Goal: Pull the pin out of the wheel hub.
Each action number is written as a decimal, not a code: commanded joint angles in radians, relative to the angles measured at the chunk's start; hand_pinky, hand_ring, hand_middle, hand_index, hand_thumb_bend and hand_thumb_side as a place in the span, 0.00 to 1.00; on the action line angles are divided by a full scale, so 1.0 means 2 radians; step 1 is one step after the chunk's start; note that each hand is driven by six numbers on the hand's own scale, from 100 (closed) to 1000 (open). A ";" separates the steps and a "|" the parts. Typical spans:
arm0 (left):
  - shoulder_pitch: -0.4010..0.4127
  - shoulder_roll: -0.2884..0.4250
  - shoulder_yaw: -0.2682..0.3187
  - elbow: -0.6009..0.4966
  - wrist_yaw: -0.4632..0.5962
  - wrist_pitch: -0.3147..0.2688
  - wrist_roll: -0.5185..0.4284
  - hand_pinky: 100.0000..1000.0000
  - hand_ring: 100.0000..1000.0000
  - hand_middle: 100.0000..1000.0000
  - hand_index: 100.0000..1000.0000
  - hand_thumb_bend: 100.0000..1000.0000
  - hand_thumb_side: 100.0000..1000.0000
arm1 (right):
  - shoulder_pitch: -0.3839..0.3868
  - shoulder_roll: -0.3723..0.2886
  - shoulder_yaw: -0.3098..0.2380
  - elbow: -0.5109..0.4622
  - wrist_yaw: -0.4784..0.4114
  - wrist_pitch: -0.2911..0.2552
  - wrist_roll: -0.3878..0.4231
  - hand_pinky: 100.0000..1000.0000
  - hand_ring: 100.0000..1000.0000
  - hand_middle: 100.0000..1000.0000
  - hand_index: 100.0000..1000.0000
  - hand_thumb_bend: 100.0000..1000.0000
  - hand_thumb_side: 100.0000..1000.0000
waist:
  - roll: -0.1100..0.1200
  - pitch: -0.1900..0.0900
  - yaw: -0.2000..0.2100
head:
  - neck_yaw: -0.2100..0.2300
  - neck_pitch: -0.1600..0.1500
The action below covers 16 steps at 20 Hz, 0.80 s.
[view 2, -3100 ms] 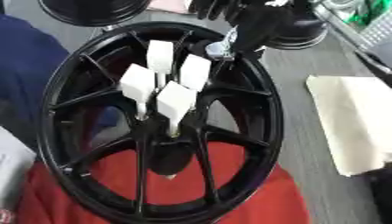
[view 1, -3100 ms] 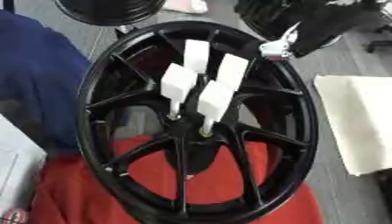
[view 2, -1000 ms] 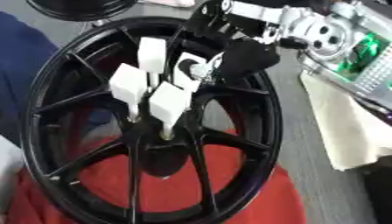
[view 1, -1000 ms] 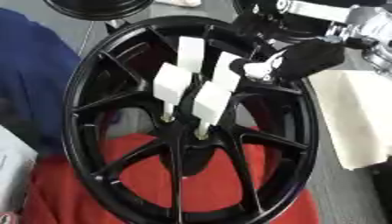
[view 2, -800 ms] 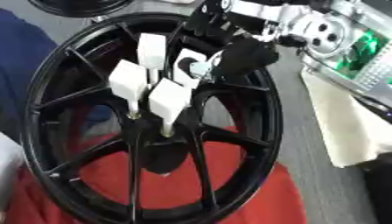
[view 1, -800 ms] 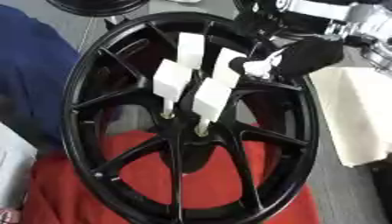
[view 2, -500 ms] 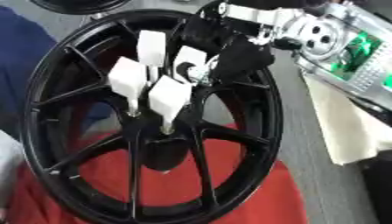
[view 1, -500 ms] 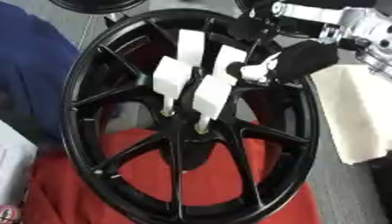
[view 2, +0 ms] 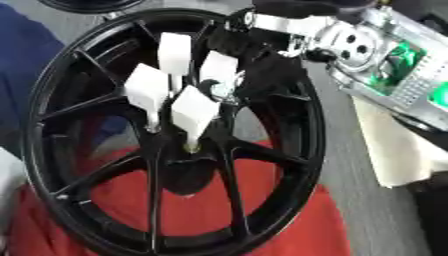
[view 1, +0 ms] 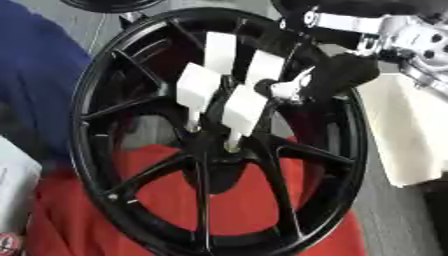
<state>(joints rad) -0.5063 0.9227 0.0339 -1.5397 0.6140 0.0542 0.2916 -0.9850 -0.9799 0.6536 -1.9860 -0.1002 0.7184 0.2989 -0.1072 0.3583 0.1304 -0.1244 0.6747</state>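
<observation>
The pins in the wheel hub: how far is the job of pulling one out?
Done: nothing is out; four white-tabbed pins stand in the hub of the black wheel. In hand: the right hand has reached the upper right pin, fingers around its tab; the grip itself I cannot confirm. Left: pulling that pin out. The left hand is not in view.

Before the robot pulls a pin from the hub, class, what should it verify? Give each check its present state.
1. Pins with white tabs stand upright in the hub: ok.
2. Right hand is at the upper right pin: ok.
3. Fingers closed round that pin: cannot tell.
4. Wheel lies on the red cloth: ok.
5. Left hand in view: not ok.
</observation>
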 commanded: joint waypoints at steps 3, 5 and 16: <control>-0.008 0.014 0.003 -0.007 -0.005 0.001 -0.001 0.81 0.82 0.77 0.78 0.28 0.85 | -0.005 -0.009 -0.005 -0.007 0.006 0.010 -0.004 0.81 0.84 0.78 0.83 0.28 0.31 | 0.003 -0.005 0.003 | -0.001 -0.009; -0.008 0.014 0.004 -0.007 -0.005 0.001 0.000 0.81 0.82 0.77 0.79 0.28 0.85 | -0.002 -0.010 -0.005 -0.007 0.005 0.013 -0.007 0.81 0.84 0.77 0.83 0.27 0.31 | 0.003 -0.003 0.003 | -0.002 -0.010; -0.010 0.013 0.002 -0.008 -0.007 0.002 -0.002 0.82 0.82 0.77 0.79 0.27 0.86 | 0.006 -0.016 -0.008 -0.007 0.008 0.024 -0.018 0.80 0.84 0.77 0.83 0.27 0.27 | 0.003 0.006 0.006 | -0.005 -0.019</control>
<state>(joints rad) -0.5115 0.9223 0.0333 -1.5402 0.6061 0.0565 0.2893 -0.9732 -0.9815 0.6404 -1.9942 -0.0902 0.7590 0.2622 -0.1076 0.3871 0.1420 -0.1295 0.6496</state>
